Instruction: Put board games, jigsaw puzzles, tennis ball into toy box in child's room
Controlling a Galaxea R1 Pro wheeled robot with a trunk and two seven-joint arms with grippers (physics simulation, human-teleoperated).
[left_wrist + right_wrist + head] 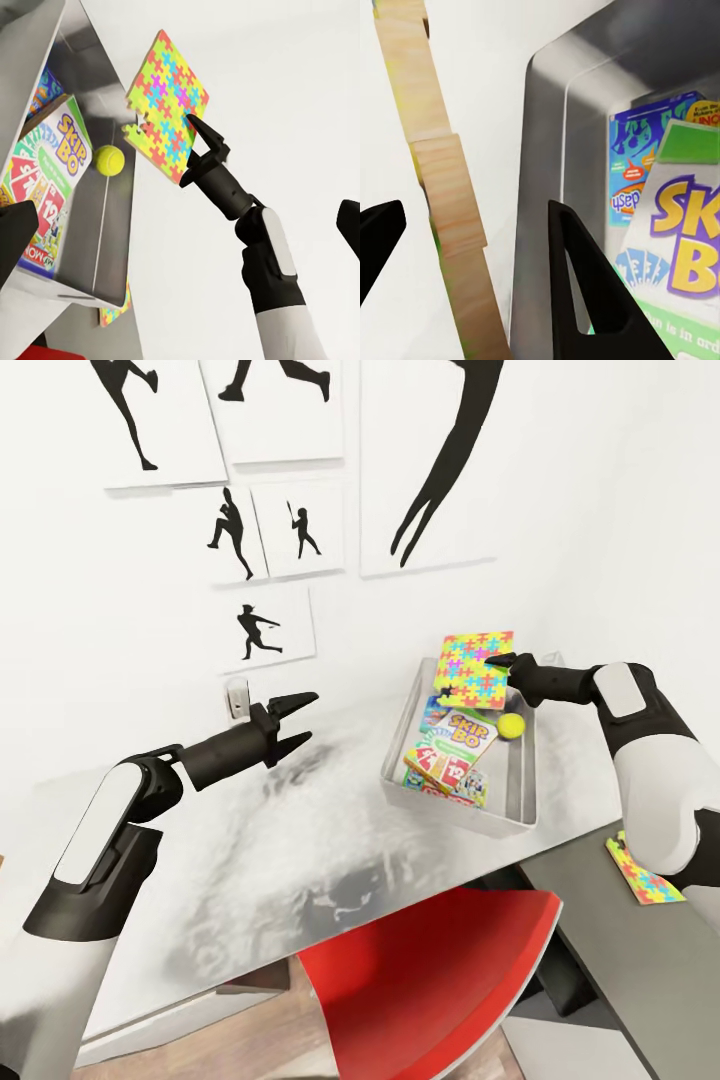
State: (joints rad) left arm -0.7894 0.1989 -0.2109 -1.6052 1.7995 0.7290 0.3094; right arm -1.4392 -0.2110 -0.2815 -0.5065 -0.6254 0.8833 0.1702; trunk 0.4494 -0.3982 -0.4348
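toy box point(522, 812): brushed-metal look, smooth, soft sheen inside. table point(250, 840): glossy pale top, blurred mottled reflections. jigsaw puzzle point(474, 667): matt printed face in bright pieces; its edge in the right wrist view point(442, 202) reads as pale wood grain. skip-bo box point(452, 745): smooth printed card. tennis ball point(512, 726): fuzzy, matt. right gripper point(497, 662), left gripper point(302, 720): matt black plastic. chair point(440, 980): glossy red plastic.

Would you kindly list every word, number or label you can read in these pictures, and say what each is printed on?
"SKIP BO": on the green, yellow and red game box in the toy box.
"12": on that box's printed red card, left wrist view.
"MONO": on another game box under that box, cut off.
The blue game box carries lettering too blurred to read.
The jigsaw puzzle in the right claw has no text.
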